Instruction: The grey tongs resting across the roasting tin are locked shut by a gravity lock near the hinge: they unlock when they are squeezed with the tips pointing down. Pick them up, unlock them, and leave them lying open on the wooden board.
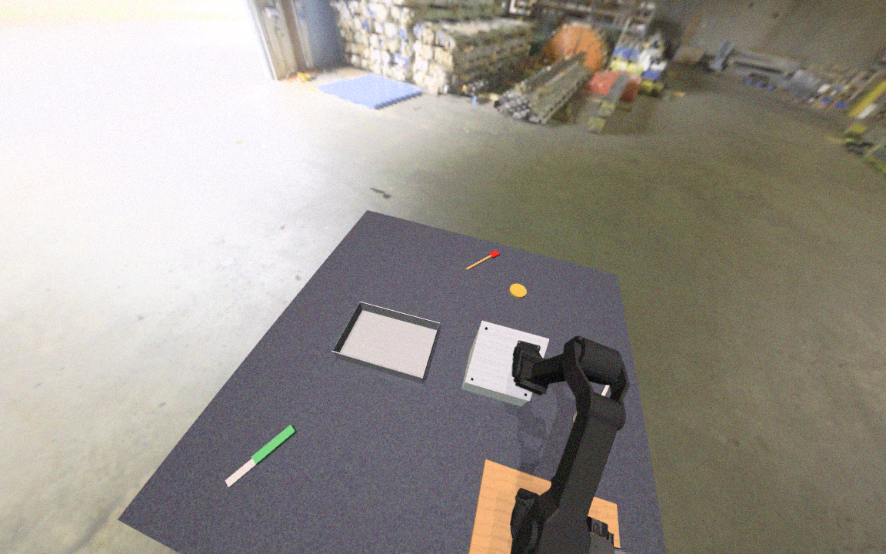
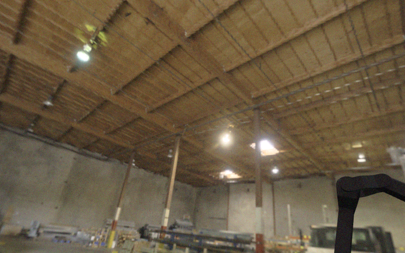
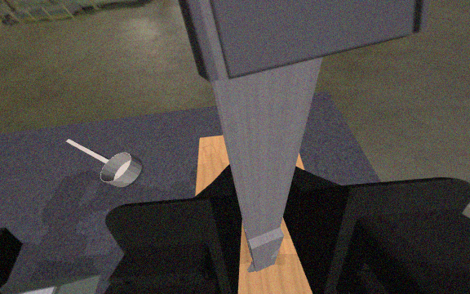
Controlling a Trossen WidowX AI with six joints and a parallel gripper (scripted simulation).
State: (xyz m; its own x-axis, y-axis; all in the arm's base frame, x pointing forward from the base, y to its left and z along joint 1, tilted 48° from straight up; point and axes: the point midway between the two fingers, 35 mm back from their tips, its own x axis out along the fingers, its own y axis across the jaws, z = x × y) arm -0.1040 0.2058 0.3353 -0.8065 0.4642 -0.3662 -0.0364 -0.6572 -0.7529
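Tongs clenched in the tool, over the board.
The tool grips the grey tongs; the board lies near the right edge of the bench from above, the tin nearer the left.

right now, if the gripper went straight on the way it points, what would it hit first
Probably the flat light-brown wooden board, though depth is unclear.
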